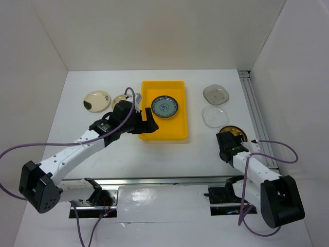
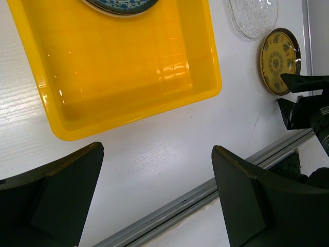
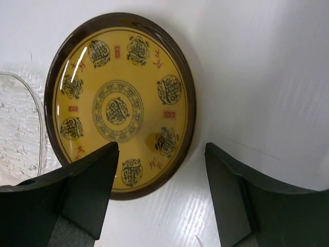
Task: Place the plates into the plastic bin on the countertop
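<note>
Plastic bin: a bright yellow shallow tray (image 1: 163,131) sat in the middle of the white countertop (image 1: 169,159), its long sides running front to back.

Blue-green plate: a patterned plate (image 1: 165,106) lay flat inside the bin, toward its far end. The left wrist view showed only its near edge (image 2: 121,5).

Left gripper: it (image 1: 148,121) hovered at the bin's left wall, near the front corner. In the wrist view its dark fingers (image 2: 51,200) were spread wide apart with nothing held between them, above bare countertop just in front of the bin (image 2: 128,67).

Right gripper: it (image 1: 224,139) sat well to the right of the bin, level with its front end. Its jaws were open. Whether either finger (image 3: 87,190) touched the plate could not be told.

Brown-gold plate: a glossy gold plate with a dark brown rim (image 3: 121,103) lay flat on the countertop right of the bin, its near edge between the right gripper's open fingers.

Clear glass plate: it (image 1: 215,116) lay right of the bin, just beyond the brown-gold plate.

Smoky grey plate: it (image 1: 216,93) lay right of the bin's far end, just behind the clear one.

Cream plate with dark blotch: it (image 1: 96,101) lay well to the left of the bin.

Partly hidden plate: a pale plate (image 1: 121,98) lay just left of the bin, mostly covered by the left arm.

Metal rail: it (image 1: 154,181) ran along the countertop's front edge, nearer than the bin.
</note>
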`<state>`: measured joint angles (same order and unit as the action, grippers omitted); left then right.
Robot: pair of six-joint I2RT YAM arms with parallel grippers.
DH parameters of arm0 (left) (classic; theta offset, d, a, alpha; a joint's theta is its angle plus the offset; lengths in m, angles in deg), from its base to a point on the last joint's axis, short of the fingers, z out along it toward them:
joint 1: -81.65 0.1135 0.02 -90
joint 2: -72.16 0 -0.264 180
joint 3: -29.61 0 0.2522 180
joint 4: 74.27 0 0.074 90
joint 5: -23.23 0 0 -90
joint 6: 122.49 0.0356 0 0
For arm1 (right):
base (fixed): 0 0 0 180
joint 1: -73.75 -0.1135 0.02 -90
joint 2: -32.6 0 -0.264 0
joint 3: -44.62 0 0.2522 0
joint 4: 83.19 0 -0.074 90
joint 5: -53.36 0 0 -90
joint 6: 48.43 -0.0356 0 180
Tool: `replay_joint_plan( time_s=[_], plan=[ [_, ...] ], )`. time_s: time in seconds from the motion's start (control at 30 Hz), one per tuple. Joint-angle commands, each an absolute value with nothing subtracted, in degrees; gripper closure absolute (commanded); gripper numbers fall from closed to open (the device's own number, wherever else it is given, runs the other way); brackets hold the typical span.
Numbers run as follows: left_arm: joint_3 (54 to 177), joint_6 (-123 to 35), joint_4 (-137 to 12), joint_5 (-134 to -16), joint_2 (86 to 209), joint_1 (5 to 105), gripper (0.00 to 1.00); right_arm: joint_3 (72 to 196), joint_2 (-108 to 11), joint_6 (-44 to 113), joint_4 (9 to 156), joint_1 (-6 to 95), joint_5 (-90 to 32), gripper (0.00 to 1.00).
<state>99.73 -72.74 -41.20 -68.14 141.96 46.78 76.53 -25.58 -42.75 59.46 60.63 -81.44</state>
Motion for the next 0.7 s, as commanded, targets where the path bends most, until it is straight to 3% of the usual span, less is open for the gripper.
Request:
replay_joint_plan(
  time_s=[0.0, 0.67],
  plan=[
    [100.0, -71.0, -43.4, -69.2, 139.7, 46.6, 0.0, 76.6, -30.1, -41.1, 61.5, 61.5, -75.8, 0.25],
    [98.9, -71.0, -42.8, -68.6, 138.6, 46.6, 0.0, 75.5, -28.5, -39.0, 60.6, 64.5, -69.3, 0.54]
  ],
)
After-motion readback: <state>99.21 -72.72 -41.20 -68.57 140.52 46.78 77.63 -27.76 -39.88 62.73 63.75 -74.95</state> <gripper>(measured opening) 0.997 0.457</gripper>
